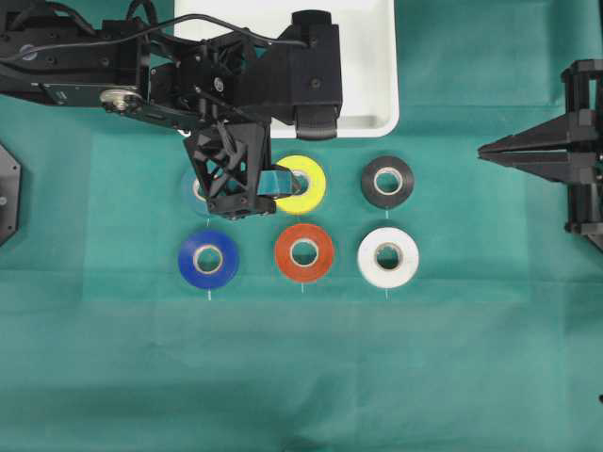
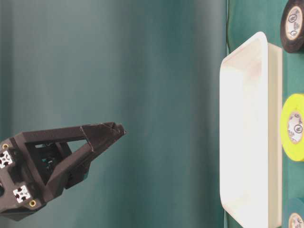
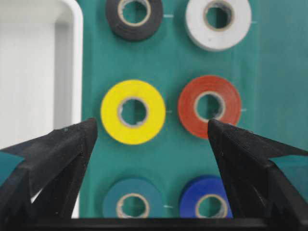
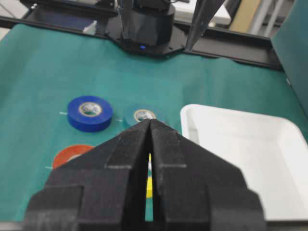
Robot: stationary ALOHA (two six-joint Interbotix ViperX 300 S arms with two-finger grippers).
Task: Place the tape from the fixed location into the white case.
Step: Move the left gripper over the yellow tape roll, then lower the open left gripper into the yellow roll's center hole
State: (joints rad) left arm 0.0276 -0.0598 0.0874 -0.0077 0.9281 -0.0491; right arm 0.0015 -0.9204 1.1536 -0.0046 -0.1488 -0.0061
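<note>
I observe a bright yellow tape with pale core, orange-red, white, black, blue and teal rolls, a white case, green table cover.

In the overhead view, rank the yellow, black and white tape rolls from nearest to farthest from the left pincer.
1. Yellow tape: right beside the open left pincer, partly under it.
2. Black tape: further right, same row.
3. White tape: furthest right, front row.

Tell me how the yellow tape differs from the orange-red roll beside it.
The yellow tape is bright yellow; the orange-red roll is orange-red. In the overhead view the yellow tape lies in the row nearer the white case and is partly covered by the open left gripper; the orange-red roll is uncovered. Both lie flat, ring-shaped, similar in size.
</note>
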